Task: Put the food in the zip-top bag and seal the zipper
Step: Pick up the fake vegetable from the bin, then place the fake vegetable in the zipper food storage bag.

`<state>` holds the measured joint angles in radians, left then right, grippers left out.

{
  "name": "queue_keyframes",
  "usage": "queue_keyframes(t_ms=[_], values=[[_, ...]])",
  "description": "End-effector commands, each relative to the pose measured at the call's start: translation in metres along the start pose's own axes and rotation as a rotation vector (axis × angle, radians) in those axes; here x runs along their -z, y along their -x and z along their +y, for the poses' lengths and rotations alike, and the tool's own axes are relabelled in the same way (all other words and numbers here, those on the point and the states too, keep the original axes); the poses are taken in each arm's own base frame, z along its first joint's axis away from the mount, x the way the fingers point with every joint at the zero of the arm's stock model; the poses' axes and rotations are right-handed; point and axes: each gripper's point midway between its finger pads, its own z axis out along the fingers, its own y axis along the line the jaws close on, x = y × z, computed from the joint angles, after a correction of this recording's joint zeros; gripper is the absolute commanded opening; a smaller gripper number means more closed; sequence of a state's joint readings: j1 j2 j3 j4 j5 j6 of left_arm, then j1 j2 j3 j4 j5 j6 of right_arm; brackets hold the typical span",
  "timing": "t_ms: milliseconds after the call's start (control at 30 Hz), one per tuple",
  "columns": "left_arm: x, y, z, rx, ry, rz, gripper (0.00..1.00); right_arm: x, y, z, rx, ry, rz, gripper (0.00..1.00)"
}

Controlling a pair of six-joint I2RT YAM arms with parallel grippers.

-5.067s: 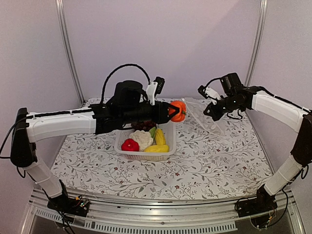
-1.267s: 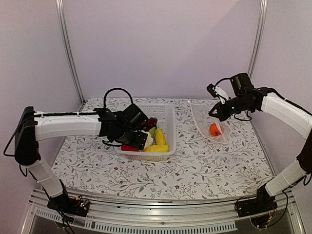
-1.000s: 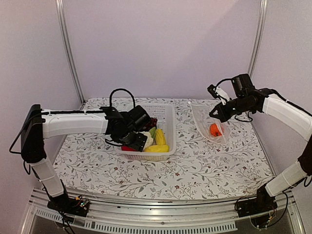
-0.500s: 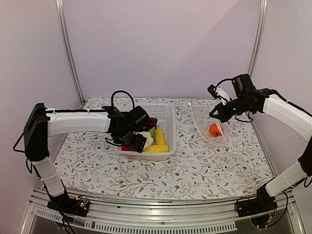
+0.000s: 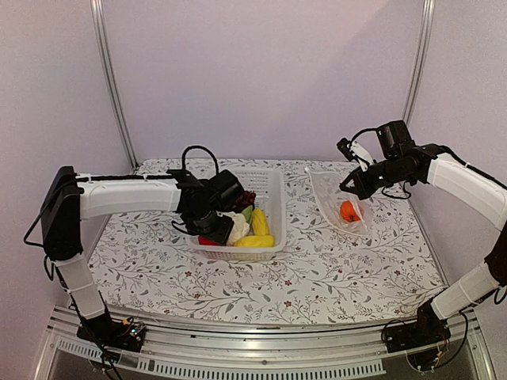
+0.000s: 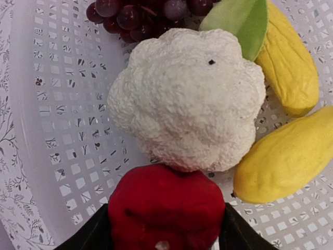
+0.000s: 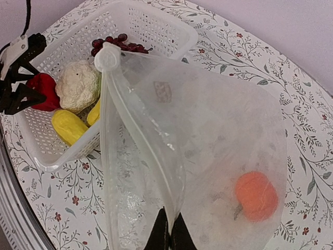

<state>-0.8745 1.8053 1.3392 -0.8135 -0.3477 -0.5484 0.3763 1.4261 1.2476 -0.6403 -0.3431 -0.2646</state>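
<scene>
- Gripping the glossy red toy pepper (image 6: 166,205) on both flanks, my left gripper (image 6: 165,235) sat low in the white perforated plastic basket (image 6: 62,99). I read the hand as clenched on the pepper, which rested on the basket floor.
- I judged the pepper to be light, rigid and smooth-skinned, so likely to slip. The widest part of its body, where the dark fingers (image 6: 99,234) lay, looked the soundest hold.
- The white bumpy cauliflower (image 6: 187,109) touched the pepper's far side. The dark purple grape bunch (image 6: 143,13) lay beyond it, and the two yellow pieces (image 6: 283,159) lay to its right. A straight vertical lift seemed least likely to drag these neighbours.
- My right gripper (image 7: 169,234) was pinched tight on the mouth edge of the clear floppy plastic zip-top bag (image 7: 208,120). It held the bag up beside the basket, over the floral-print table (image 5: 333,269).
- The small orange pumpkin (image 7: 255,195) already lay in the bag's lower corner.
- I judged the film to be limp, sagging from its single pinch point. The thin whitish zipper strip (image 7: 136,125) looked like its only stiffer line, and so the best place to hold it.
- I could not tell how far the mouth gaped.
</scene>
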Motion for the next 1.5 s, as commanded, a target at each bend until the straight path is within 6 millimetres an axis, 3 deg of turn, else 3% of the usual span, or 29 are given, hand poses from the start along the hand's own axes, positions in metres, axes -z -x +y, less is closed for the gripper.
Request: queue_keyframes(t_ms=[0,333,533,700,900,1100,1233,1467], values=[[0.017,0.012,0.011,0.001,0.025,-0.017,0.60,0.007,0.004,-0.002,0.015,-0.014,-0.027,0.00],[0.070,0.049,0.012,-0.007,-0.036,-0.122,0.56,0.020,0.019,-0.003,0.033,-0.031,-0.031,0.00],[0.105,0.075,-0.006,0.002,-0.149,-0.247,0.55,0.026,0.024,-0.003,0.031,-0.035,-0.018,0.00],[0.139,0.091,-0.048,-0.001,-0.329,-0.397,0.53,0.027,0.024,-0.003,0.030,-0.031,-0.007,0.00],[0.197,0.101,-0.109,-0.045,-0.595,-0.610,0.48,0.023,0.024,0.000,0.019,-0.007,0.002,0.00],[0.249,0.097,-0.159,-0.069,-0.890,-0.797,0.45,0.020,0.026,-0.001,0.012,-0.001,0.006,0.00],[0.257,0.097,-0.182,-0.098,-0.946,-0.830,0.45,0.020,0.027,-0.001,0.006,0.003,0.006,0.00],[0.250,0.109,-0.230,-0.106,-1.018,-0.821,0.44,0.016,0.026,-0.001,-0.002,0.012,0.012,0.00]])
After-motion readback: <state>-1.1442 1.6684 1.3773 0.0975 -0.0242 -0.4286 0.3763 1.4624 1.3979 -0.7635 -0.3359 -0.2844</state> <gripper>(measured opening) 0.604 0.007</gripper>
